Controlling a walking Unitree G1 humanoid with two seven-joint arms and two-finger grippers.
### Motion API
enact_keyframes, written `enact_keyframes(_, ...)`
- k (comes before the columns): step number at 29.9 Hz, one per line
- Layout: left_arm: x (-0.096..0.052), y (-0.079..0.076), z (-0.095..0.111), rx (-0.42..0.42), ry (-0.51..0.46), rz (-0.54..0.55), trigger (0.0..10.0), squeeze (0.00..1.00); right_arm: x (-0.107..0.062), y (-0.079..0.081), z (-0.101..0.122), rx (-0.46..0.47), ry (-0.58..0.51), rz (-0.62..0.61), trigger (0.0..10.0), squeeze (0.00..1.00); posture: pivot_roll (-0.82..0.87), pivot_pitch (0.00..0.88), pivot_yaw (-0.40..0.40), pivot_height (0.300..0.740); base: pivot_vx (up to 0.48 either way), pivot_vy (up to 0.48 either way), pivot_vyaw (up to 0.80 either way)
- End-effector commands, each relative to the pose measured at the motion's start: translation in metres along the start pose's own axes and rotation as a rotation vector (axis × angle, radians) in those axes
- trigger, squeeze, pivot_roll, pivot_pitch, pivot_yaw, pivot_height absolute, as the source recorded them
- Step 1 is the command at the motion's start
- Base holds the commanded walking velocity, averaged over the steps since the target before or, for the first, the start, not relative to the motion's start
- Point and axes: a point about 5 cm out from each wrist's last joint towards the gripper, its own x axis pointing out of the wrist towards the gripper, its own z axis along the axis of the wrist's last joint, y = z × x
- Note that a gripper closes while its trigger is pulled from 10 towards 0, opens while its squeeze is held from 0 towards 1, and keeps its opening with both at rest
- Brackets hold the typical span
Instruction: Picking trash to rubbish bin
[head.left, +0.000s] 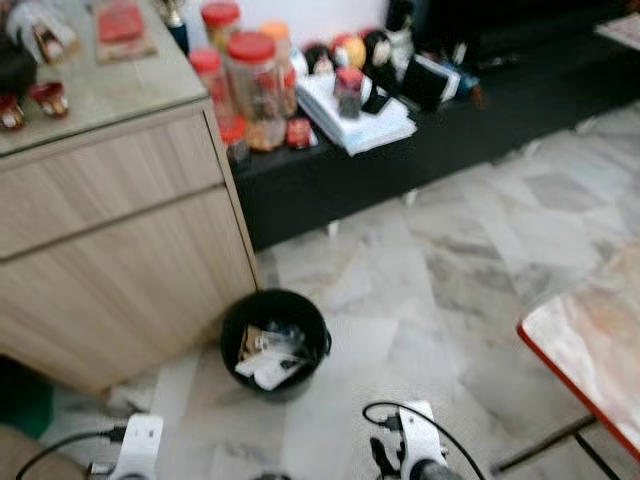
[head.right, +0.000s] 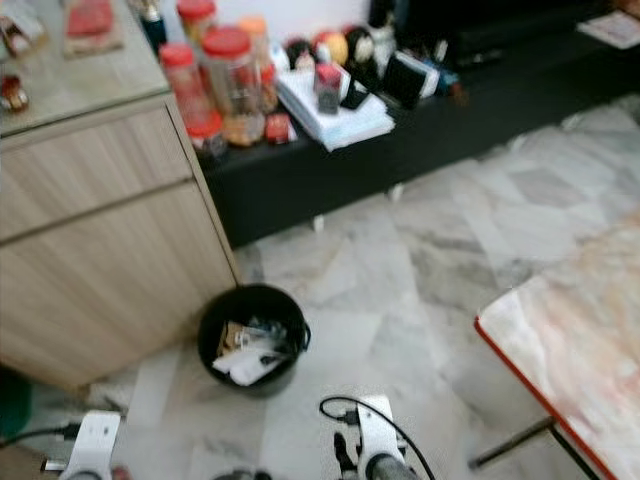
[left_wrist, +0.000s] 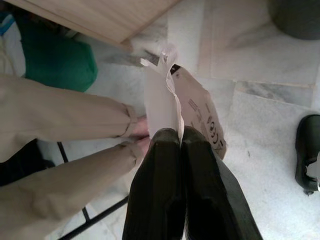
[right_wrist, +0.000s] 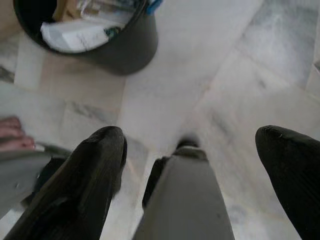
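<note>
A black rubbish bin (head.left: 275, 343), part full of paper scraps, stands on the marble floor (head.left: 470, 260) at lower centre of the head view, beside a wooden cabinet (head.left: 110, 240). The left tool (left_wrist: 177, 137) is clamped on a crumpled paper wrapper (left_wrist: 172, 105). The right tool (right_wrist: 192, 142) hangs with fingers spread wide.

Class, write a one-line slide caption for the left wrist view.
Left gripper shut on paper trash above the marble floor.
</note>
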Motion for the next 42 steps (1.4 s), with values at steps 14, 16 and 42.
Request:
enact_keyframes(14,-0.001,-0.006,-0.001,0.001,0.004,-0.013,10.0,0.00,-0.002,-0.008,-0.005,0.030,0.008,-0.025,10.0,0.00,0.12,0.179,0.008,0.728,0.436,0.000,0.05)
enact_keyframes(16,0.000,-0.006,0.003,0.014,-0.013,-0.013,10.0,0.00,-0.002,-0.008,-0.005,0.029,0.007,-0.026,10.0,0.00,0.11,0.179,0.008,0.728,0.435,0.000,0.00)
enact_keyframes(42,-0.012,-0.090,0.135,0.246,-0.443,-0.450,10.0,0.00,0.005,0.028,0.094,-0.013,-0.276,0.429,10.0,0.00,0.10,0.182,0.000,0.728,0.000,0.000,0.00)
